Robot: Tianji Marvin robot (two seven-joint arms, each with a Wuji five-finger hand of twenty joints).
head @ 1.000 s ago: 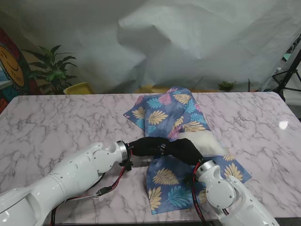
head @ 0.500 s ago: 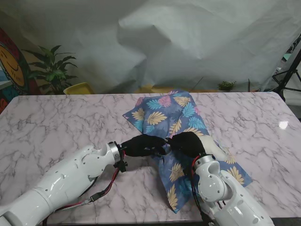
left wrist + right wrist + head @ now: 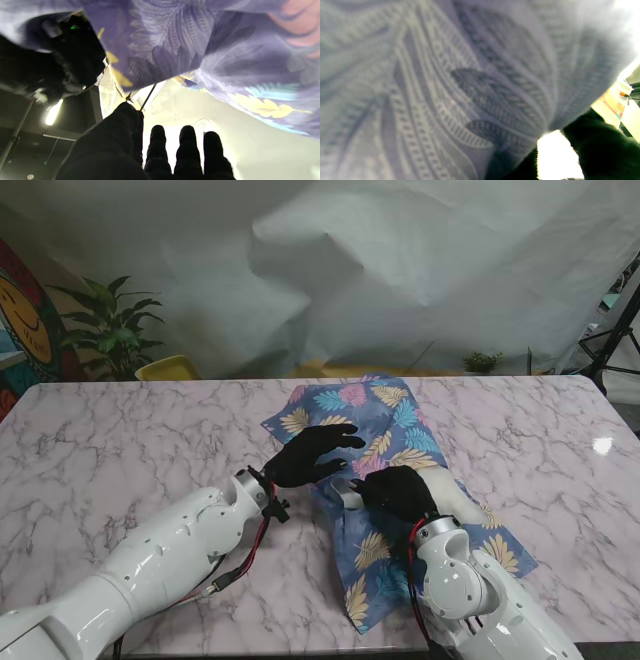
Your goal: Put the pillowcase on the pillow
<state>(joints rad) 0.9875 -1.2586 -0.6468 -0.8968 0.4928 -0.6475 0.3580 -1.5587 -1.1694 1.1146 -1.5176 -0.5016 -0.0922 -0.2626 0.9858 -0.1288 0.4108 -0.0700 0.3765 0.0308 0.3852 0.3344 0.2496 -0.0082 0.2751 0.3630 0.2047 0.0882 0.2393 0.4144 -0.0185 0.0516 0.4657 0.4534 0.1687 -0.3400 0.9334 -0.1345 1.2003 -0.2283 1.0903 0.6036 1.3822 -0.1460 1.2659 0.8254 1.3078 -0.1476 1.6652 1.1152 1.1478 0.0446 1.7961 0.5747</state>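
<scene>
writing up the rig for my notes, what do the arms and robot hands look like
Both arms have glossy white, rounded shells. Each ends in a five-finger robot hand in a fuzzy black glove: left hand, right hand. A silver ring with black fittings sits at each wrist, and red and black cables run along the forearms.

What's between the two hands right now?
In the stand view, a strip of pillowcase separates the left hand and right hand.

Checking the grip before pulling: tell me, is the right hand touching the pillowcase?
Touching. The stand view shows the right hand closed on the pillowcase fabric.
</scene>
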